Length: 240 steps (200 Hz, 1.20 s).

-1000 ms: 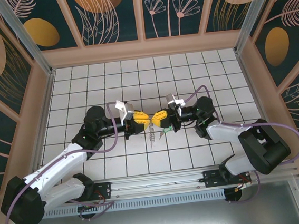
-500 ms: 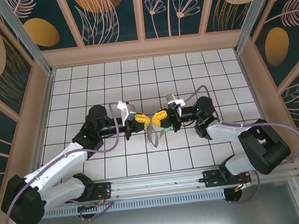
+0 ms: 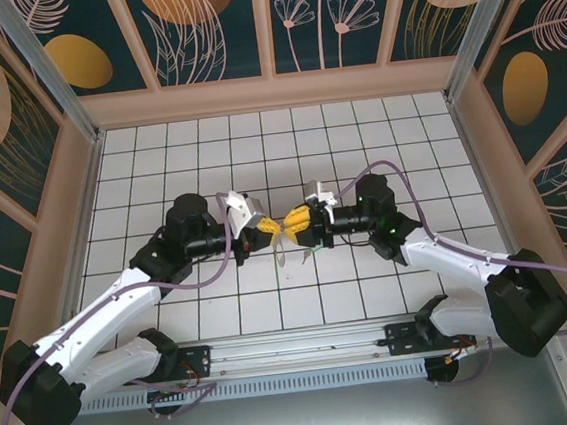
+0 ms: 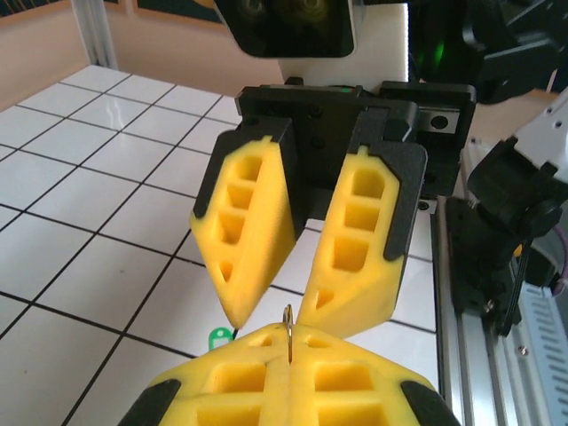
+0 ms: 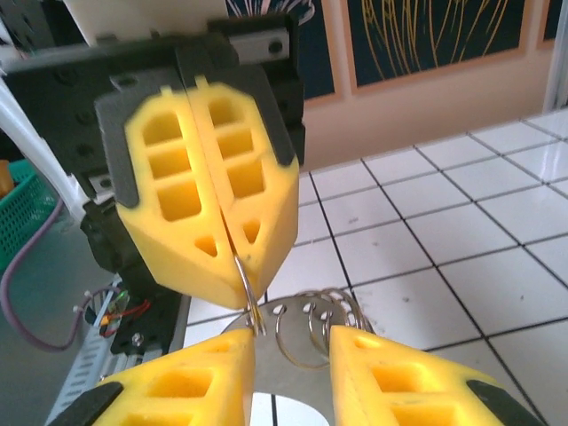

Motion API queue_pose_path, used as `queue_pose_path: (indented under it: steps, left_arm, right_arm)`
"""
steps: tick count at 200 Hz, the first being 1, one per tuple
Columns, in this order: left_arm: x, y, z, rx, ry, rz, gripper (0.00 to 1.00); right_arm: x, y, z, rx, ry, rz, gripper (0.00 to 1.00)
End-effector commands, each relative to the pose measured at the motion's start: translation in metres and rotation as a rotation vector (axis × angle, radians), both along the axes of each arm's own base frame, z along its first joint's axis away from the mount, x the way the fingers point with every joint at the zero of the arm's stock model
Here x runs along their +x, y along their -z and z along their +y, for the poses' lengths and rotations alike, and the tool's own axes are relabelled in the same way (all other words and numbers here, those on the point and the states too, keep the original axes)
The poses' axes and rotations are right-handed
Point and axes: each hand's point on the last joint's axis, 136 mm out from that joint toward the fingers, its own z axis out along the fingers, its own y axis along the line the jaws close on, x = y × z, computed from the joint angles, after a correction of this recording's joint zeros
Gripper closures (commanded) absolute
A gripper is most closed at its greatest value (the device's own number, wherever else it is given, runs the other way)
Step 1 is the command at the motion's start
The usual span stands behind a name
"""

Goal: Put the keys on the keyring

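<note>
The keyring (image 5: 293, 377) is a flat grey plate with silvery wire rings (image 5: 311, 333) through holes along its top edge. It hangs above the tiled floor at mid-table (image 3: 283, 257). My left gripper (image 4: 288, 335) is shut on one thin ring, whose top pokes up between its yellow fingers. In the right wrist view the left gripper (image 5: 232, 259) pinches that ring from above. My right gripper (image 5: 293, 337) faces it tip to tip and stands open, one finger on each side of the plate. The keys, a tiny green piece (image 4: 217, 337), lie on the floor below.
White tiled floor with black grid lines (image 3: 208, 159) stretches all around. Wooden walls (image 3: 272, 93) ring it at the back and sides. A metal rail (image 3: 306, 346) with the arm bases runs along the near edge.
The right gripper was shut and has opened. The left gripper has closed fully on the ring. Both grippers have come down slightly, still tip to tip.
</note>
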Motion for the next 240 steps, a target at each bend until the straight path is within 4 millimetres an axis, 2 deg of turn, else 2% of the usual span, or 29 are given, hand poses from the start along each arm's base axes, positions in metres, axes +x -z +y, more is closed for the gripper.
queue_pose_path:
  steps: [1, 97, 207, 216, 232, 240]
  left_arm:
    - [-0.005, 0.002, -0.001, 0.072, 0.018, -0.031, 1.00]
    - [-0.005, 0.022, 0.003, 0.218, -0.004, -0.027, 1.00]
    - [-0.027, 0.012, -0.002, 0.170, 0.102, -0.043, 1.00]
    - [-0.028, 0.012, -0.002, 0.168, 0.103, -0.044, 1.00]
    - [-0.029, 0.011, -0.002, 0.163, 0.109, -0.047, 1.00]
    - [-0.029, 0.010, -0.003, 0.160, 0.111, -0.048, 1.00]
  right_arm:
    - [0.001, 0.003, 0.002, -0.055, 0.018, -0.026, 0.75]
    - [-0.021, 0.001, 0.008, -0.092, -0.025, -0.059, 0.79]
    - [-0.027, -0.001, 0.010, -0.084, -0.061, -0.052, 0.84]
    - [-0.028, -0.001, 0.011, -0.083, -0.065, -0.052, 0.87]
    - [-0.028, 0.000, 0.011, -0.086, -0.065, -0.055, 1.00]
    - [-0.027, 0.000, 0.010, -0.087, -0.062, -0.057, 1.00]
